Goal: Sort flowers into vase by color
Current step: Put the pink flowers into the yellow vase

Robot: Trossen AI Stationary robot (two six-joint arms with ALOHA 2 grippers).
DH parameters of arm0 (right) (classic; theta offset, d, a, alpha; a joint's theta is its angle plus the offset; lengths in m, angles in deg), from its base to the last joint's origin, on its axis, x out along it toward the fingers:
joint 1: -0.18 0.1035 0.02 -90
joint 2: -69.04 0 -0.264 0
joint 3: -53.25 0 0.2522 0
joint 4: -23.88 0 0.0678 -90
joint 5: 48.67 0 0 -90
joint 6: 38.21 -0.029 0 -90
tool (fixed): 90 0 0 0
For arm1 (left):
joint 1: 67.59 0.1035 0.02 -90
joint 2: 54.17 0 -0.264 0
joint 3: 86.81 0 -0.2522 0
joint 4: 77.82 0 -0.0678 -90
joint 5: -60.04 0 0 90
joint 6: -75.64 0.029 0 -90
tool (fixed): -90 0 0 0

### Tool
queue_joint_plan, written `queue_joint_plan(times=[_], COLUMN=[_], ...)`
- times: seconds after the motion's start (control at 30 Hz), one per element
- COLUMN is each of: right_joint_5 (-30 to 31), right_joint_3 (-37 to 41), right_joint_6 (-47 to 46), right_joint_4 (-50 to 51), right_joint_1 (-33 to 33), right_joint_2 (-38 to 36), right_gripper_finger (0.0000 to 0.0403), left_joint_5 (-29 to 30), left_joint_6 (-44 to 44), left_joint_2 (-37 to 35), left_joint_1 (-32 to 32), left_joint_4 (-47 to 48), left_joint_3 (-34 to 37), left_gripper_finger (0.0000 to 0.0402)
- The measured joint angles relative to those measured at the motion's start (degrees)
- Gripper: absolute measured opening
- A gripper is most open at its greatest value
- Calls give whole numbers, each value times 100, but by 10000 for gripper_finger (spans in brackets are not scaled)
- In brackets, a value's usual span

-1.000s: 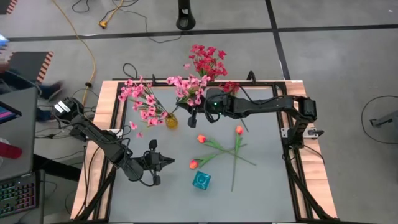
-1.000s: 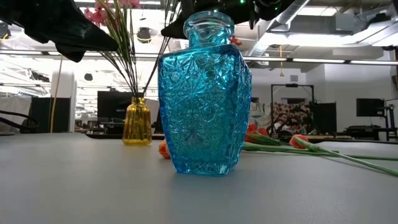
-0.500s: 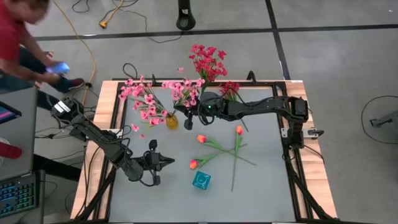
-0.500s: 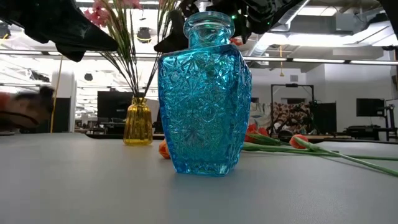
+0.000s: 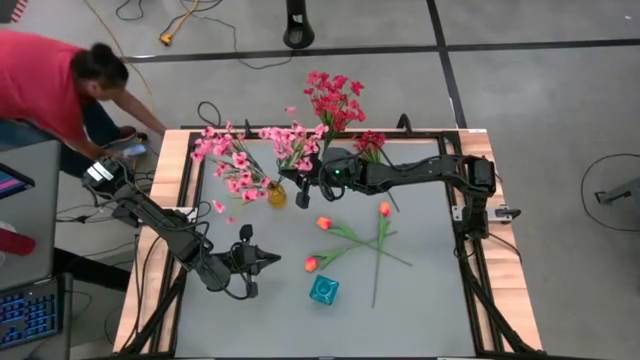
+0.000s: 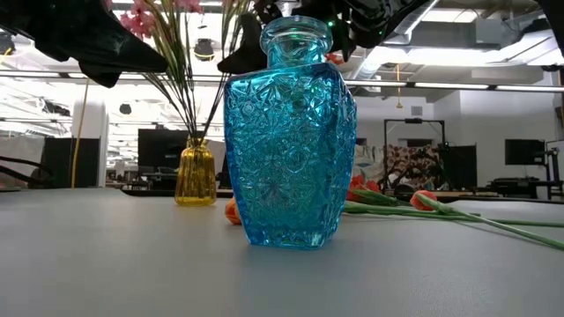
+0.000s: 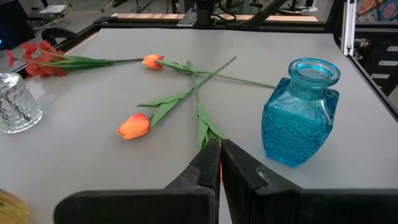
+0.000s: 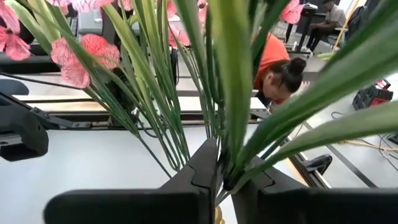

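Right tool (image 5: 308,186), fingers narrowly parted around thin green stems of the pink flowers (image 5: 298,142), just beside the yellow glass vase (image 5: 276,193). Left tool (image 5: 262,262) shut, empty, resting near the faceted blue glass vase (image 5: 323,290); smooth orange tulips (image 5: 324,224) lie crossed on the matte desk (image 5: 420,270) between.

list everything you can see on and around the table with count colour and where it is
Yellow vase: one, amber glass, far-left part of the table, holding pink flowers.
Blue vase: one, turquoise cut glass, near middle, empty.
Clear vase: one, colourless glass, far side.
Red flowers: two bunches, one standing at the far edge, one lying on the far part of the table.
Orange tulips: three, lying crossed mid-table.
Person: one, red top, bending at the far-left corner.
Left gripper: jaws shut, near the blue vase.
Right gripper: at the pink stems beside the yellow vase.
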Motion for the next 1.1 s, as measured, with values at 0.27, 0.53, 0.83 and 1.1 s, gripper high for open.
queue_joint_plan(times=[0.27, 0.53, 0.83, 1.1], right_joint_5=[4, 492, 509, 500], right_joint_3=[-2, -565, -1126, -1514], right_joint_6=[-13, -209, 186, 200], right_joint_4=[314, 2131, 3524, 4672], right_joint_1=[1, -5, 3, 130], right_joint_2=[-2, -74, -83, -156], right_gripper_finger=[143, 239, 249, 249], left_joint_5=[0, -2, -2, -3], left_joint_6=[-8, -52, -44, -48], left_joint_2=[-1, 0, 0, 0], left_joint_1=[0, 0, 0, 0], left_joint_4=[0, -1, 0, 0], left_joint_3=[0, 0, 0, 0], left_gripper_finger=[1, 1, 1, 1])
